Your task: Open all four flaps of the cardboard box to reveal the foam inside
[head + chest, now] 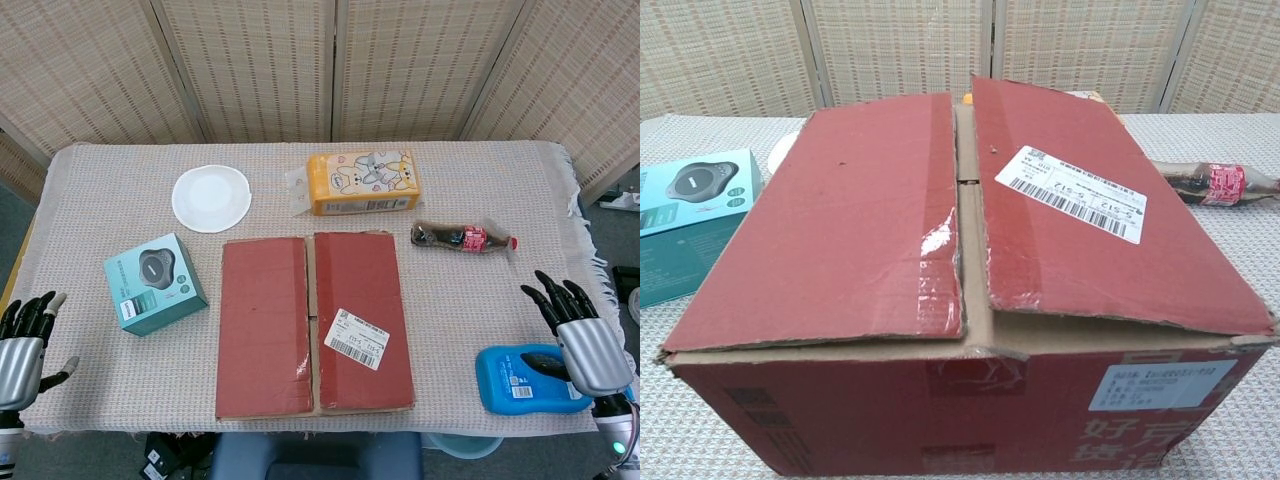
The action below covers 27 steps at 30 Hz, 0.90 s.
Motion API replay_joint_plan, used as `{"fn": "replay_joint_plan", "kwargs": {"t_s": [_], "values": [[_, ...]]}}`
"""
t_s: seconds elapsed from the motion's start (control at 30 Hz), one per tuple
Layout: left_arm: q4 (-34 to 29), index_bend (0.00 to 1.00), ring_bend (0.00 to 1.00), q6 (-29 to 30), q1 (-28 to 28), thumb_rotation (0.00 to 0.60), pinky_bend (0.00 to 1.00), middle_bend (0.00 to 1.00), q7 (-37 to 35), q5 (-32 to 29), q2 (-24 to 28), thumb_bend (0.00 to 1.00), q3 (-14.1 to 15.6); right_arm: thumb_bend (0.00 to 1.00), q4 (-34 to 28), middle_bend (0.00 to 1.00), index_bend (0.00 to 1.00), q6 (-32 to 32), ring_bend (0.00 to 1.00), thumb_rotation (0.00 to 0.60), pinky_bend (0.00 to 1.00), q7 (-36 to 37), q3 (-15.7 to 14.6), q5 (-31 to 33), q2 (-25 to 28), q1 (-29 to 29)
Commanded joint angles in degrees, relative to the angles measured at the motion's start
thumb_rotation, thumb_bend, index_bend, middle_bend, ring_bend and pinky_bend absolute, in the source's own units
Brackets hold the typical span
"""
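A red cardboard box [315,325] stands at the table's near middle, its two top flaps down with a narrow gap between them. The right flap carries a white barcode label [357,338]. In the chest view the box [960,290] fills the frame and its right flap sits slightly raised. No foam shows. My left hand [22,345] hovers off the table's near left corner, fingers spread, holding nothing. My right hand [577,335] hangs at the near right, fingers spread and empty, just above a blue pouch [530,379].
A teal boxed gadget [155,283] lies left of the box. A white plate [211,198] and a yellow snack pack [362,182] sit behind it. A cola bottle [462,238] lies to the right. A woven folding screen closes the back.
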Motion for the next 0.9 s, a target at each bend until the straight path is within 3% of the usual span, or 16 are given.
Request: {"fn": "replay_joint_plan", "kwargs": {"t_s": [0.03, 0.2, 0.4, 0.47, 0.53, 0.67, 0.9], "values": [[-0.17, 0.09, 0.11, 0.15, 0.02, 0.600, 0.00, 0.09, -0.17, 0.19, 0.16, 0.28, 0.00, 0.05, -6.13, 0.05, 0.11, -3.26, 0.13, 0.600, 0.07, 0.19, -0.75, -5.39, 5.45, 3.47], [-0.44, 0.10, 0.11, 0.41, 0.23, 0.600, 0.00, 0.09, -0.62, 0.36, 0.45, 0.28, 0.11, 0.05, -14.26, 0.07, 0.11, -8.81, 0.13, 0.600, 0.05, -1.02, -0.43, -10.96, 11.29, 8.56], [-0.58, 0.11, 0.12, 0.87, 0.71, 0.600, 0.00, 0.09, -1.07, 0.41, 0.69, 0.28, 0.34, 0.05, -23.37, 0.08, 0.15, -20.24, 0.11, 0.598, 0.00, 1.25, 0.95, -13.87, 15.86, 17.26], [-0.58, 0.11, 0.12, 1.09, 0.90, 0.600, 0.00, 0.09, -1.32, 0.46, 0.68, 0.28, 0.43, 0.05, -25.72, 0.10, 0.19, -23.89, 0.11, 0.550, 0.00, 3.69, 1.72, -13.79, 16.31, 20.44], [-0.50, 0.11, 0.12, 1.26, 1.08, 0.600, 0.00, 0.09, -1.49, 0.49, 0.64, 0.28, 0.51, 0.05, -26.89, 0.11, 0.22, -26.47, 0.12, 0.449, 0.00, 4.64, 2.65, -13.22, 16.22, 22.83], [-0.20, 0.12, 0.13, 1.27, 1.40, 0.600, 0.00, 0.09, -1.94, 0.17, 0.61, 0.28, 0.66, 0.02, -28.78, 0.12, 0.22, -31.68, 0.11, 0.363, 0.00, 3.46, 4.55, -9.98, 14.40, 26.89], [-0.13, 0.12, 0.13, 0.98, 1.63, 0.600, 0.00, 0.09, -2.10, -0.43, 0.63, 0.28, 0.71, 0.00, -29.99, 0.16, 0.22, -38.41, 0.13, 0.342, 0.00, -1.80, 7.54, -2.23, 10.14, 32.25]]}}
